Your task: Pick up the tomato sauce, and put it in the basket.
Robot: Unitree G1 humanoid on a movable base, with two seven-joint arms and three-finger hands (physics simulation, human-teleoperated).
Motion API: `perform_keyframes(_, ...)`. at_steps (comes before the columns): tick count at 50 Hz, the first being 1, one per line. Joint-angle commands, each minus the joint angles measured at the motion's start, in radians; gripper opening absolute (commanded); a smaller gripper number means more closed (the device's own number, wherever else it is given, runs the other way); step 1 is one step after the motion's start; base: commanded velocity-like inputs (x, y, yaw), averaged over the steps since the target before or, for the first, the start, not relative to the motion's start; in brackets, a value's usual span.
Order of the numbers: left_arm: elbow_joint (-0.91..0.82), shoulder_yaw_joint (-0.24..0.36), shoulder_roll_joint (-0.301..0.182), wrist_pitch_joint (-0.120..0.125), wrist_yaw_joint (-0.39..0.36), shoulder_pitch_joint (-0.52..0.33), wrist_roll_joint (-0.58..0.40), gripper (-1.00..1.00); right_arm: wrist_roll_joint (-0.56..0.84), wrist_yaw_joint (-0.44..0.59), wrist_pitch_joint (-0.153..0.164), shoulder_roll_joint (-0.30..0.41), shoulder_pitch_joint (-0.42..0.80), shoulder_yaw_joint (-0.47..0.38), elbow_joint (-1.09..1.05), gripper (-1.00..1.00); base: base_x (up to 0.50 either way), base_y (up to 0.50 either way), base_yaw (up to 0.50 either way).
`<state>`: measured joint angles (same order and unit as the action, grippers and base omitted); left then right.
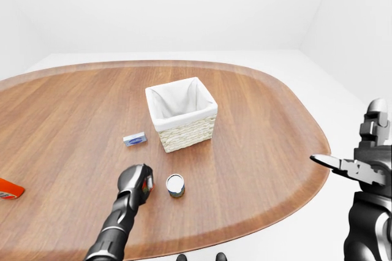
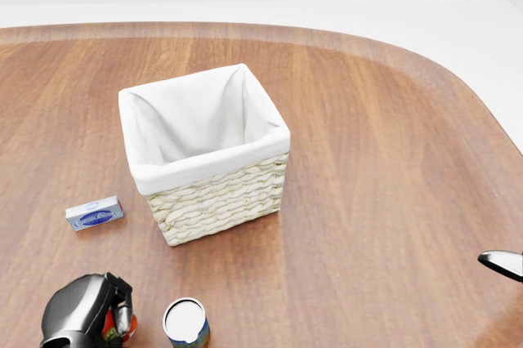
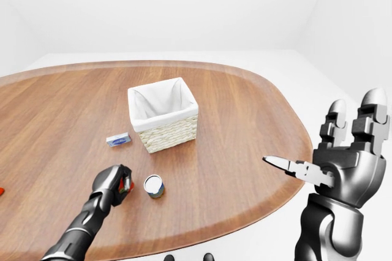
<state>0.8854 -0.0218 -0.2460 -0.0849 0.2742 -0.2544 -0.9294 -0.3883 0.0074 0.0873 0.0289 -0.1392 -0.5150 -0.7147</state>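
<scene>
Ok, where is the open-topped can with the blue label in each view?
Left-eye view: the can stands below the basket, right of the left hand.
Head view: bottom edge, partly cut off.
Right-eye view: lower left of centre.
Shared landmark: the basket.

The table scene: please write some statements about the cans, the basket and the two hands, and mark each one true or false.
1. The left hand is closed around the tomato sauce. True.
2. The basket already holds a can. False: only its white lining shows inside.
3. The second can lies on its side. False: it stands upright, beside the left hand.
4. The right hand is open and holds nothing. True.
5. The small blue box is inside the basket. False: it lies on the table, to the basket's left in the head view.
</scene>
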Motion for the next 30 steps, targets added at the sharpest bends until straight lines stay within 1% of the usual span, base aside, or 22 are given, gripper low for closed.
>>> perform_keyframes(1,-0.332,0.025,0.025,0.069,-0.096,0.099,0.003,-1.0,0.002,0.002,0.0,-0.002,-0.003,0.002,-0.001,1.0,0.0,0.0,0.0)
perform_keyframes(2,-0.384,0.03,0.034,0.069,-0.119,0.11,0.009,-1.0,0.001,0.002,0.0,-0.003,-0.003,0.002,-0.001,1.0,0.0,0.0,0.0)
perform_keyframes(3,-0.45,0.037,0.044,0.085,-0.148,0.124,0.01,-1.0,0.004,0.003,0.0,-0.004,-0.003,0.004,0.005,1.0,0.0,0.0,0.0)
perform_keyframes(4,-0.559,0.045,0.053,0.117,-0.194,0.14,0.004,-1.0,0.01,0.005,0.0,-0.007,-0.004,0.01,0.011,1.0,0.0,0.0,0.0)
perform_keyframes(5,-0.6,0.052,0.058,0.126,-0.21,0.144,0.001,-1.0,0.012,0.005,0.0,-0.007,-0.004,0.011,0.013,1.0,0.0,0.0,0.0)
perform_keyframes(6,-0.676,0.061,0.068,0.149,-0.244,0.149,0.003,-1.0,0.013,0.005,0.0,-0.008,-0.005,0.014,0.013,1.0,0.0,0.0,0.0)
perform_keyframes(7,-0.728,0.063,0.075,0.165,-0.268,0.15,-0.002,-1.0,0.013,0.004,0.0,-0.008,-0.005,0.014,0.013,1.0,0.0,0.0,0.0)
perform_keyframes(8,-0.839,0.059,0.093,0.172,-0.326,0.153,-0.009,-1.0,0.014,0.005,0.0,-0.008,-0.005,0.016,0.019,1.0,0.0,0.0,0.0)
perform_keyframes(11,-0.936,0.057,0.117,0.172,-0.378,0.126,-0.015,-1.0,0.012,0.003,0.0,-0.007,-0.006,0.016,0.015,1.0,0.0,0.0,0.0)
perform_keyframes(12,-0.95,0.059,0.121,0.172,-0.371,0.1,-0.026,-1.0,0.012,0.002,0.0,-0.007,-0.006,0.016,0.013,1.0,0.0,0.0,0.0)
perform_keyframes(13,-0.975,0.06,0.129,0.172,-0.4,0.054,-0.023,-1.0,0.011,0.003,0.0,-0.007,-0.006,0.015,0.014,1.0,0.0,0.0,0.0)
perform_keyframes(14,-0.998,0.059,0.132,0.172,-0.411,0.034,-0.021,-1.0,0.012,0.002,0.0,-0.006,-0.005,0.016,0.013,1.0,0.0,0.0,0.0)
perform_keyframes(20,-1.047,0.052,0.13,0.172,-0.47,-0.062,-0.018,-1.0,0.015,0.0,0.0,-0.006,-0.002,0.02,0.015,1.0,0.0,0.0,0.0)
perform_keyframes(21,-1.048,0.052,0.13,0.172,-0.469,-0.093,-0.022,-1.0,0.018,0.001,0.0,-0.005,0.0,0.022,0.022,1.0,0.0,0.0,0.0)
perform_keyframes(22,-1.06,0.049,0.13,0.172,-0.496,-0.117,-0.02,-1.0,0.017,0.001,0.0,-0.005,-0.003,0.022,0.018,1.0,0.0,0.0,0.0)
perform_keyframes(23,-1.065,0.049,0.134,0.172,-0.496,-0.138,-0.012,-1.0,0.013,0.001,0.0,-0.004,-0.002,0.019,0.015,1.0,0.0,0.0,0.0)
perform_keyframes(24,-1.043,0.044,0.135,0.172,-0.498,-0.21,-0.026,-1.0,0.011,0.0,0.0,-0.002,-0.001,0.017,0.014,1.0,0.0,0.0,0.0)
perform_keyframes(26,-1.018,0.047,0.143,0.172,-0.495,-0.284,0.0,-1.0,0.01,0.001,0.0,-0.003,-0.003,0.015,0.012,1.0,0.0,0.0,0.0)
perform_keyframes(27,-0.966,0.035,0.134,0.172,-0.484,-0.336,-0.009,-1.0,0.01,0.001,0.0,-0.002,-0.001,0.016,0.014,1.0,0.0,0.0,0.0)
perform_keyframes(28,-0.935,0.032,0.131,0.172,-0.476,-0.367,-0.003,-1.0,0.01,-0.001,0.0,-0.001,0.001,0.016,0.011,1.0,0.0,0.0,0.0)
perform_keyframes(29,-0.766,0.039,0.111,0.172,-0.386,-0.509,-0.011,-1.0,0.005,0.0,0.0,-0.002,-0.003,0.012,0.005,1.0,0.0,0.0,0.0)
perform_keyframes(30,-0.75,0.038,0.107,0.172,-0.377,-0.52,-0.007,-1.0,0.005,0.0,0.0,-0.002,-0.003,0.011,0.005,1.0,0.0,0.0,0.0)
